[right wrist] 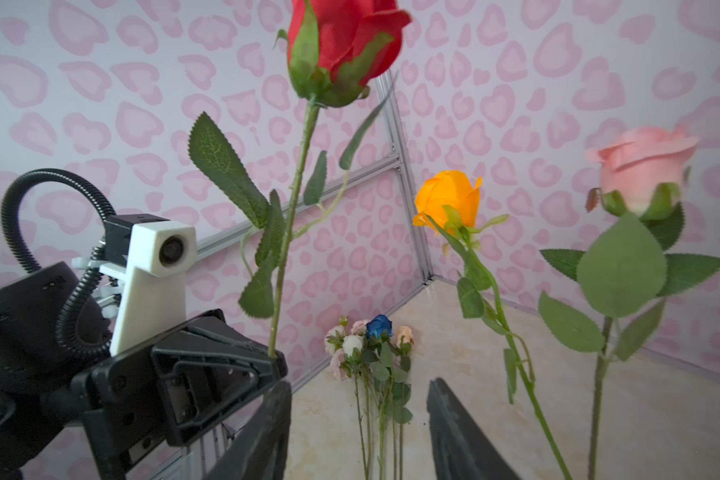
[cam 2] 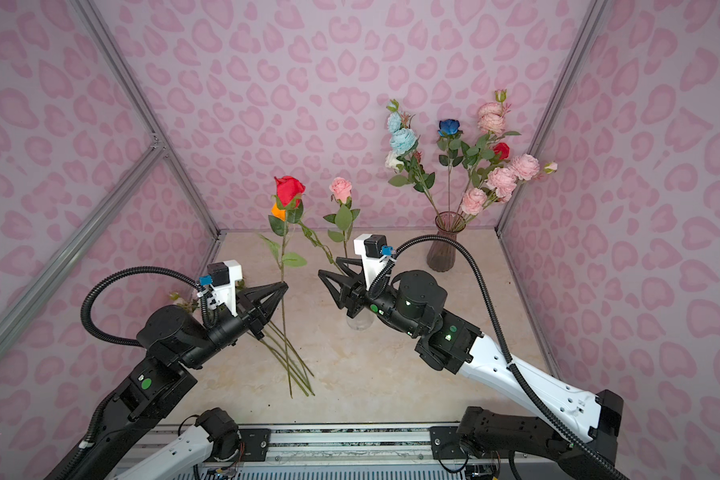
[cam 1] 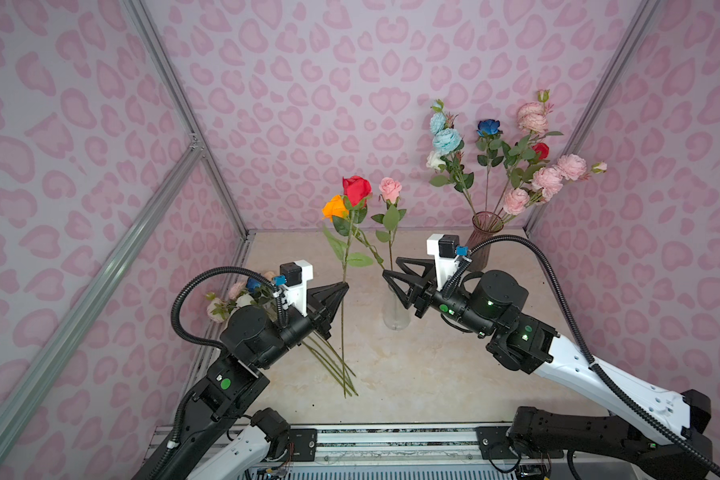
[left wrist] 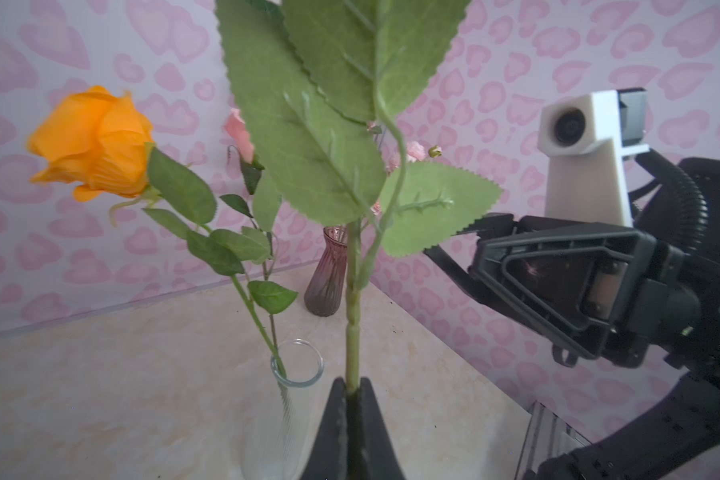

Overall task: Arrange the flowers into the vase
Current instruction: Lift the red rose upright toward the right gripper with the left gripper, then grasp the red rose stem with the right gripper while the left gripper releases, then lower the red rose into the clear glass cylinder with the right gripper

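At centre of a top view: red rose [cam 1: 356,189], probably light, wiry. Clamped on bare mid-stem by left pincer [cam 1: 344,286]; right pincer [cam 1: 391,266] apart.

Pink heart-print walls [cam 1: 308,83], beige marble-look tabletop [cam 1: 433,374], aluminium posts [cam 1: 171,83], perhaps a slotted rail [cam 1: 391,436]

The left wrist view cuts off the head of the red rose [left wrist: 352,316]. In a top view that head hides most of the orange rose [cam 2: 278,212], the left arm [cam 2: 175,332] hides most of the loose flowers [cam 2: 179,300] at the left, and the right gripper [cam 2: 329,266] hides the upper part of the clear vase [cam 2: 360,323]. The right wrist view shows the pink rose [right wrist: 641,166] blurred.
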